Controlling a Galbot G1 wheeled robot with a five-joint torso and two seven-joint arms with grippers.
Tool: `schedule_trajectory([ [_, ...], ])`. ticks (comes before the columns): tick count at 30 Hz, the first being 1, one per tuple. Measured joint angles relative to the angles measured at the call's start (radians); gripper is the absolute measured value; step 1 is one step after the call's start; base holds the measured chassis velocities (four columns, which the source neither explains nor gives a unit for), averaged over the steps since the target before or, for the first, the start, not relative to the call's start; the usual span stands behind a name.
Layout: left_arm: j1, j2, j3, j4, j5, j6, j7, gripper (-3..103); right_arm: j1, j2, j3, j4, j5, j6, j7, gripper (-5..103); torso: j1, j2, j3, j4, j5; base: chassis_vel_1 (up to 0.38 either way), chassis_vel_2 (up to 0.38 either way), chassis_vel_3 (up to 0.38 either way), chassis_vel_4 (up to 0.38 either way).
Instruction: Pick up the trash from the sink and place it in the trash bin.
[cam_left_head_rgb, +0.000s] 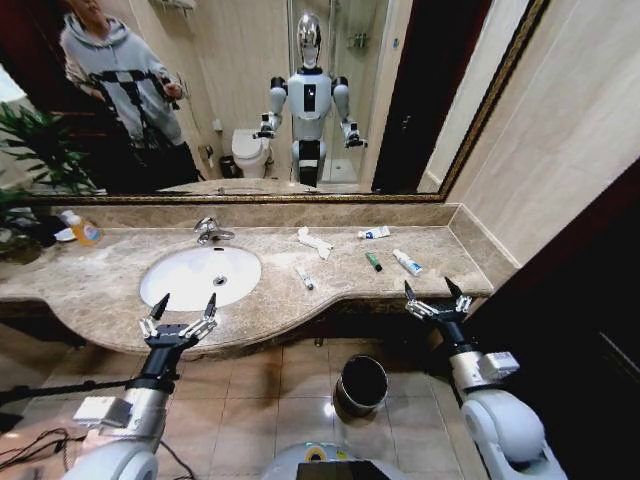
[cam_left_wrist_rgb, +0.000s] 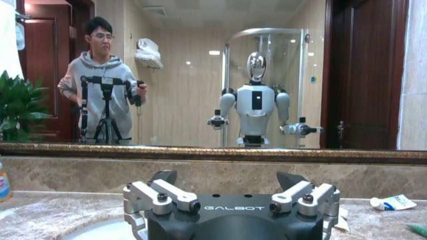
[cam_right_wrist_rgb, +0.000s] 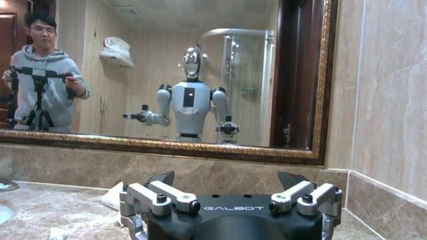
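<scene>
— Standing nearest on the floor, what sits in front of the sink (cam_left_head_rgb: 200, 277)?
— The trash bin (cam_left_head_rgb: 361, 384), below the counter edge and to the sink's right.
— And the grippers?
— The left gripper (cam_left_head_rgb: 184, 308) hovers at the sink's near rim, fingers spread and empty. The right gripper (cam_left_head_rgb: 433, 294) hangs well right of the sink, fingers also spread, holding nothing.
— Where's the trash?
— Right of the sink on the countertop (cam_left_head_rgb: 100, 310): a thin white stick (cam_left_head_rgb: 304, 278), green tube (cam_left_head_rgb: 373, 261), white tube (cam_left_head_rgb: 407, 263), then crumpled tissue (cam_left_head_rgb: 315, 242) and another tube (cam_left_head_rgb: 374, 233) farther back.
</scene>
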Motion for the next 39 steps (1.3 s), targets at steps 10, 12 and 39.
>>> schedule_trajectory([
  [10, 0.000, 0.000, 0.000, 0.000, 0.000, 0.000, 0.000, 100, 0.005, -0.009, -0.003, -0.014, -0.006, -0.005, -0.031, 100, 0.000, 0.000, 0.000, 0.0000, 0.0000, 0.000, 0.000, 0.000, 0.000],
  [12, 0.000, 0.000, 0.000, 0.000, 0.000, 0.000, 0.000, 100, 0.004, -0.011, -0.003, -0.016, -0.006, -0.006, -0.036, 100, 0.000, 0.000, 0.000, 0.0000, 0.0000, 0.000, 0.000, 0.000, 0.000],
  [39, 0.000, 0.000, 0.000, 0.000, 0.000, 0.000, 0.000, 100, 0.360, -0.201, -0.087, -0.400, 0.117, -0.124, -0.073, 100, 0.000, 0.000, 0.000, -0.0002, -0.0001, 0.000, 0.000, 0.000, 0.000],
])
